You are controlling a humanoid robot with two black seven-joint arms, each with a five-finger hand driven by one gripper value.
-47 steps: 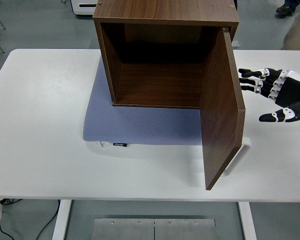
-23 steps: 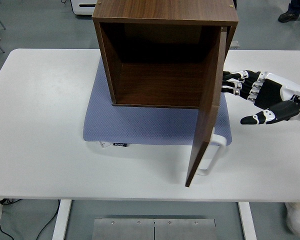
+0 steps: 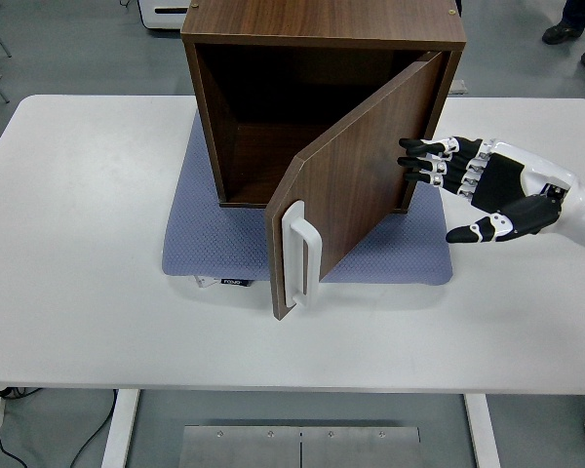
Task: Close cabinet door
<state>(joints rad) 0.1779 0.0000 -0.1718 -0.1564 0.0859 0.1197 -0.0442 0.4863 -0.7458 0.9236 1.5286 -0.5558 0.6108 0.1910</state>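
Head view, right robot hand (image 3: 468, 190) fingertips on half-shut cabinet door (image 3: 356, 180), mat label (image 3: 236, 282) unreadable

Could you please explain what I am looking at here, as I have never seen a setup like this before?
This is one picture from a camera high on a humanoid robot, looking down over a white table. The black-and-white mechanical hand entering from the right is the robot's right hand; its left arm is out of view. On the table lies a blue-grey textured mat, and on it stands a dark brown wooden cabinet box, open at the front. Its wooden door, hinged on the right, stands partly open and carries a white loop handle. The hand holds nothing: its fingers are stretched out flat, their tips at the door's outer face, apparently pushing it. At the top right corner, a person's shoes show on the floor.
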